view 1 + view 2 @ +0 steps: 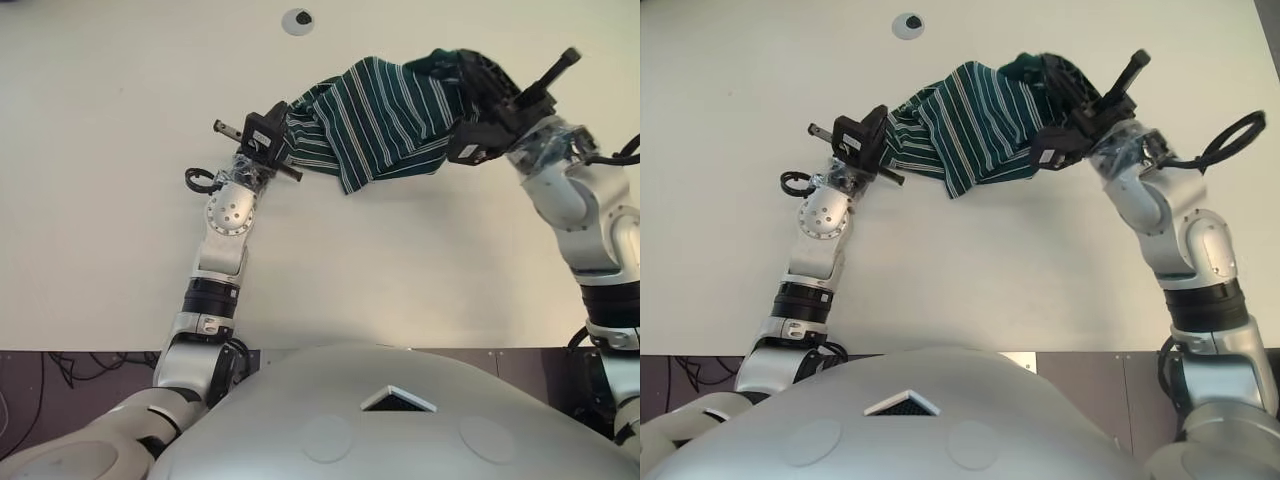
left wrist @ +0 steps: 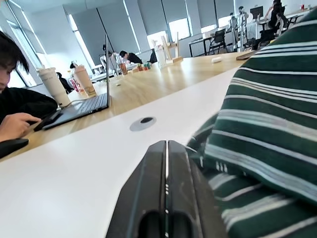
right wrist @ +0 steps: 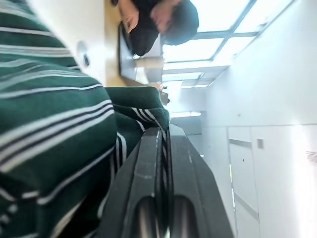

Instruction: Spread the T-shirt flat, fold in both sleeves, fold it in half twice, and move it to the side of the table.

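A dark green T-shirt with thin white stripes hangs bunched between my two grippers, over the far middle of the white table. My left gripper is shut and empty beside the T-shirt's left end. My right gripper is shut on its right end, slightly farther back. A loose fold sags down in the middle; I cannot tell whether it touches the table. In the left wrist view the striped cloth lies right beside the closed fingers. Striped folds drape against the closed fingers in the right wrist view as well.
A round grey cable port sits in the table top beyond the shirt. Bare white surface spreads to the left and toward the front edge. A laptop and cups stand on a wooden table beyond.
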Controlling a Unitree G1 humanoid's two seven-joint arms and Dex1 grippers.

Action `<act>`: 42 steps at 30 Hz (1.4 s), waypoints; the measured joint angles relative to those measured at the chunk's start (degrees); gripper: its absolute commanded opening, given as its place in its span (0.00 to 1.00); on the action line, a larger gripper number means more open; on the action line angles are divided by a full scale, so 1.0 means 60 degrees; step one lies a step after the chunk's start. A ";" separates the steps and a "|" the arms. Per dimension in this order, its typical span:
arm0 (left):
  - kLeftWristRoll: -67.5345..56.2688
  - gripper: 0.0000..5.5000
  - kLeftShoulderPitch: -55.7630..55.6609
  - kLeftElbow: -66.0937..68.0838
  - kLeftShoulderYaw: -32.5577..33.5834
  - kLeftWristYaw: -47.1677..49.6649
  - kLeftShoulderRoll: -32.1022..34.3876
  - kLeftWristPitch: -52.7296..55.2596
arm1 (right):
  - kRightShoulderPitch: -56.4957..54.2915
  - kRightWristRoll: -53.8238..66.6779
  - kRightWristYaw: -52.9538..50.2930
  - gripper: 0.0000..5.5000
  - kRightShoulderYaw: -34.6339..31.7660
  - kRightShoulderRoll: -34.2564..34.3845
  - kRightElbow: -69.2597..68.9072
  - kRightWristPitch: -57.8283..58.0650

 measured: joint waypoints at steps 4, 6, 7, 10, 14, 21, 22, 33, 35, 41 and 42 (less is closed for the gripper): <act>-0.0105 0.00 -0.0051 0.0001 0.0051 -0.0086 0.0005 -0.0419 | 0.0493 0.0383 0.0136 0.00 -0.0350 -0.0029 -0.0505 -0.0674; -0.0255 0.00 -0.0100 -0.0021 0.0072 -0.0191 0.0010 -0.0652 | 0.0790 0.0629 0.0108 0.00 -0.0773 -0.0232 -0.0847 -0.1006; -0.0352 0.00 -0.0113 -0.0032 0.0092 -0.0237 0.0010 -0.0682 | 0.0875 0.0637 0.0044 0.00 -0.0940 -0.0329 -0.0951 -0.1153; -0.1156 0.00 -0.0143 -0.0333 0.0447 -0.0654 0.0025 -0.0840 | 0.1271 0.0060 -0.0509 0.00 -0.1526 -0.0390 -0.1358 -0.1980; -0.2145 0.00 -0.0335 -0.0596 0.0347 -0.2542 0.0564 -0.0878 | 0.1788 -0.0992 -0.0770 0.00 -0.1680 -0.0708 -0.1642 -0.2832; -0.2972 0.00 -0.1704 0.0158 0.0502 -0.4075 0.1023 -0.0921 | 0.2230 -0.4510 -0.3046 0.00 -0.1860 -0.1133 -0.1777 -0.3971; -0.2989 0.00 -0.1914 0.0461 0.0340 -0.4505 0.1028 -0.0794 | 0.2272 -0.4535 -0.3195 0.00 -0.1873 -0.1134 -0.1601 -0.3970; -0.1944 0.00 -0.4343 0.3630 -0.0532 -0.5415 0.0468 -0.0141 | 0.4016 -0.2981 -0.2346 0.00 -0.0139 -0.0633 -0.0172 -0.3975; -0.1790 0.00 -0.4744 0.4059 -0.0638 -0.5480 0.0295 -0.0202 | 0.4495 -0.2685 -0.1682 0.00 0.0519 -0.0640 0.0161 -0.3967; -0.0963 0.00 -0.6027 0.6413 -0.1095 -0.5342 -0.0703 0.0333 | 0.4655 -0.0419 0.1033 0.00 0.0868 -0.0696 0.0156 -0.2858; -0.0849 0.00 -0.6216 0.6730 -0.1166 -0.5374 -0.0893 0.0509 | 0.4668 -0.0216 0.1240 0.00 0.0873 -0.0696 0.0102 -0.2784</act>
